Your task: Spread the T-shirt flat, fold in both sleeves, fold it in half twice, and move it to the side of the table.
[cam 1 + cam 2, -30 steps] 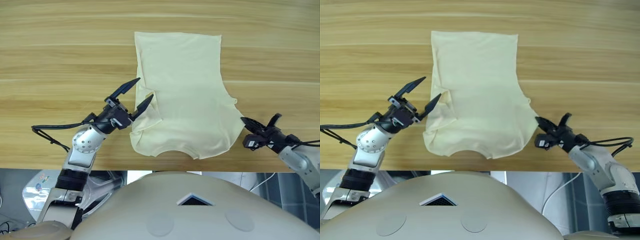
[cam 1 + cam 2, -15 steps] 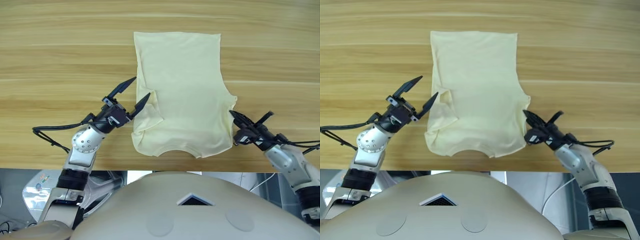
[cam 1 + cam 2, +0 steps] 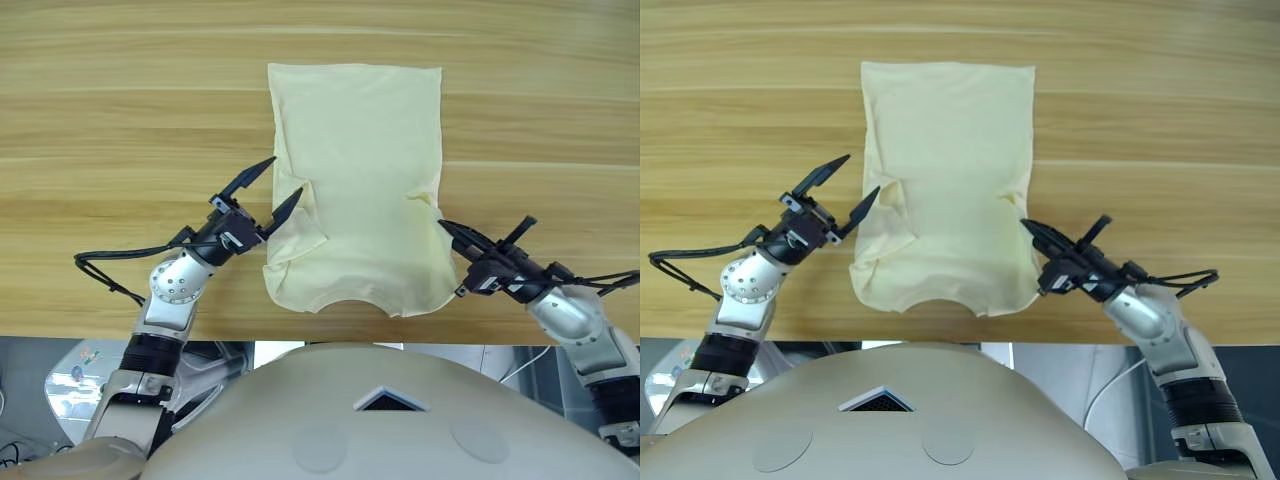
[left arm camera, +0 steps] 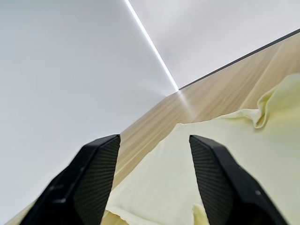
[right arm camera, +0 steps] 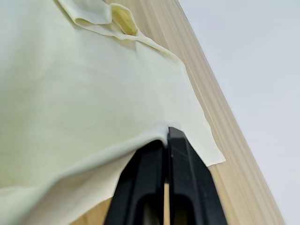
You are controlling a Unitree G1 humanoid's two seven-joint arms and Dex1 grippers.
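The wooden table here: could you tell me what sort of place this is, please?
Likely a robotics test room: a wooden table, one pale yellow T-shirt laid out, plain white walls.

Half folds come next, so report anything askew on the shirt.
The pale yellow T-shirt on the wooden table is uneven. Its left sleeve lies folded in but rumpled, beside the open left tool. The right sleeve is puckered and only partly over, pinched in the shut right tool.
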